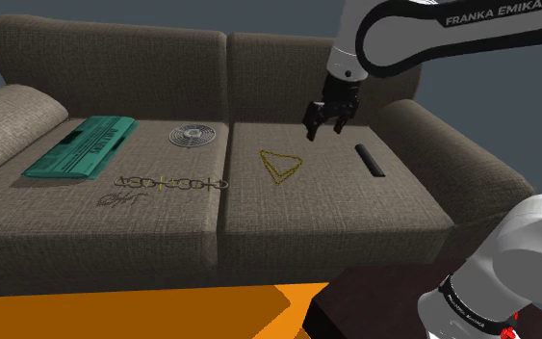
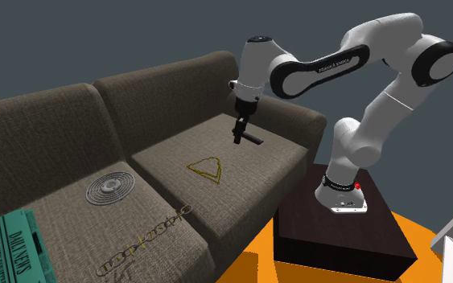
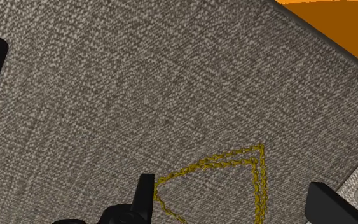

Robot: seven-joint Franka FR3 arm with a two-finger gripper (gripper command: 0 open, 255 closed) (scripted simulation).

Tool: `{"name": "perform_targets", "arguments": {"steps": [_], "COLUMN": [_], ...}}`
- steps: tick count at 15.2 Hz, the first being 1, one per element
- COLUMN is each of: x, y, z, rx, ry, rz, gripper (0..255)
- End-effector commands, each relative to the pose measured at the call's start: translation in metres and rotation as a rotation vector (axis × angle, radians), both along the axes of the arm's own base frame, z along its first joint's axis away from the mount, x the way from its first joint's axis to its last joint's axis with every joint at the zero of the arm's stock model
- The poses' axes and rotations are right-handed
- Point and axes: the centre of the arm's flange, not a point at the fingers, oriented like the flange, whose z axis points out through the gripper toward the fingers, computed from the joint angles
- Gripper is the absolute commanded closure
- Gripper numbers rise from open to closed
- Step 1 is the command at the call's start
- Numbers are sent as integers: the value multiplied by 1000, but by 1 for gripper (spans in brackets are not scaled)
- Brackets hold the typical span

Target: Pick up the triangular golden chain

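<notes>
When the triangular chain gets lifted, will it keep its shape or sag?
Likely sags: the chain is fine links lying flat on the cushion, so the triangle should collapse once lifted. Probably light, since the strands are thin. Lying so flat, it may be hard to pinch.

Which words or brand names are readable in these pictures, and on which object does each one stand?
"FRANKA EMIKA": on the white robot arm, shoulder view.
"DAILY NEWS": on the flat teal slab, second exterior view.
Too small or blurred to read: the finer print on that slab, and the lettering on the arm's dark lower band.
</notes>
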Motion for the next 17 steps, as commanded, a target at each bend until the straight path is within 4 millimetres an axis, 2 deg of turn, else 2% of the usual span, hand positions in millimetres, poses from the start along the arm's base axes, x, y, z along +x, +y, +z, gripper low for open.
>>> {"name": "perform_targets", "arguments": {"steps": [1, 13, 14, 17], "x": [16, 130, 137, 137], "y": [9, 70, 74, 74], "z": [-15, -105, -110, -126], "rx": [0, -7, -8, -8], "ry": [-4, -20, -21, -21], "rz": [-2, -12, -12, -12], "gripper": [0, 0, 0, 0]}}
